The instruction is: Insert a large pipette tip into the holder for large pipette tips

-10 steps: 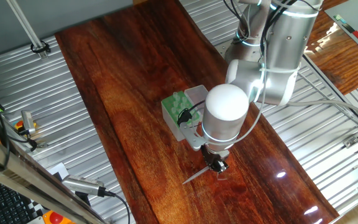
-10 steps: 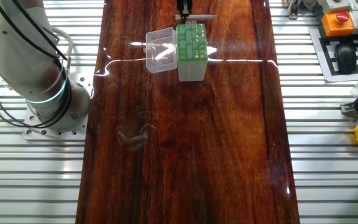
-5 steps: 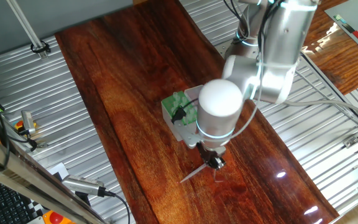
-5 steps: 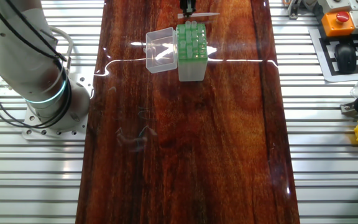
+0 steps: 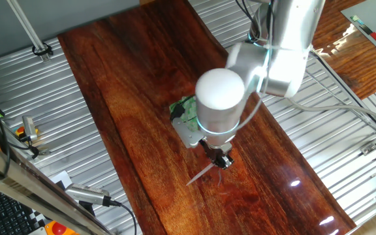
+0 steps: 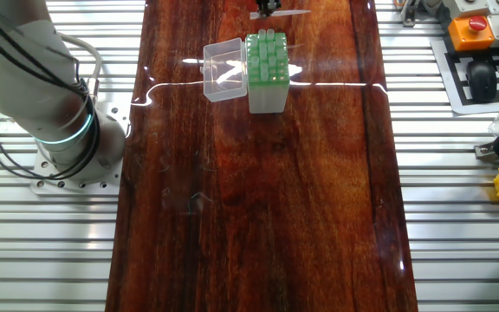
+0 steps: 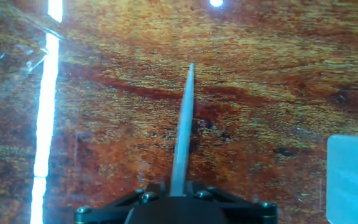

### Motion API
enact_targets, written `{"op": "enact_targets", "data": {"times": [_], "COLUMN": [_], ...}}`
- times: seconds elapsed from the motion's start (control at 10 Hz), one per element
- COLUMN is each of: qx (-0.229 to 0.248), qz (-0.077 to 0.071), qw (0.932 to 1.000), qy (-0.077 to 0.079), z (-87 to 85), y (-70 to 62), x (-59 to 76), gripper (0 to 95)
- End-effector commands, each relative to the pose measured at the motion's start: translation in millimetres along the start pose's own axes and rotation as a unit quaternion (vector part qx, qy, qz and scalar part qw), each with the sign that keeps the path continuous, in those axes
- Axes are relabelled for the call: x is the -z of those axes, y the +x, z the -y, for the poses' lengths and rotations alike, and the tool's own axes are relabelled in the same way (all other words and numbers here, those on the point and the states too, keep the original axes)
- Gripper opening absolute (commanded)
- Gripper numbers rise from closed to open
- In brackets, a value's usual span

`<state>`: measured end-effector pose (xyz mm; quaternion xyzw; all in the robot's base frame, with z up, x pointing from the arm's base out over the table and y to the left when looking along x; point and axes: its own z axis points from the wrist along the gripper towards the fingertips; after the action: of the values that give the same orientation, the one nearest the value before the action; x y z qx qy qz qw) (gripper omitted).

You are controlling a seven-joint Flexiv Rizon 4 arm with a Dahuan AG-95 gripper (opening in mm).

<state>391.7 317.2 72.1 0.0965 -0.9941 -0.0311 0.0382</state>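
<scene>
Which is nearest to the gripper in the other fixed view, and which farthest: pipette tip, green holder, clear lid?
1. Large pipette tip, held in the gripper, sticking out sideways.
2. Green holder, just below it in the picture.
3. Clear lid, hinged open on the holder's left side.

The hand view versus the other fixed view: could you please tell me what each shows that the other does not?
Only the hand view shows the tip's full taper close up, running from the jaws toward the wood. Only the other fixed view shows the green holder, its clear lid open beside it, and the arm's base. Both show the tip held by the gripper over the table.
</scene>
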Motion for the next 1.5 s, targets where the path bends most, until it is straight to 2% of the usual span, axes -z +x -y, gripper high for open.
{"op": "enact_targets", "data": {"times": [0.1,0.4,0.5,0.7,0.9,1.0,1.4,1.5], "qx": [0.007,0.003,-0.003,-0.011,-0.012,-0.011,0.012,0.014], "qz": [0.002,0.0,-0.003,-0.003,-0.007,-0.01,-0.037,-0.038], "qw": [1.0,1.0,0.9999,0.9998,0.9998,0.9998,0.9992,0.9992], "qy": [0.0,0.003,0.011,0.015,0.016,0.016,0.008,0.008], "z": [-0.3,-0.3,-0.3,-0.3,1.4,3.5,26.8,28.0], "y": [0.5,0.5,0.5,0.5,5.5,8.0,16.2,17.2], "x": [-0.4,-0.4,-0.4,-0.4,3.0,9.2,66.6,71.0], "gripper": [0.0,0.0,0.0,0.0,0.0,0.0,0.0,0.0]}}
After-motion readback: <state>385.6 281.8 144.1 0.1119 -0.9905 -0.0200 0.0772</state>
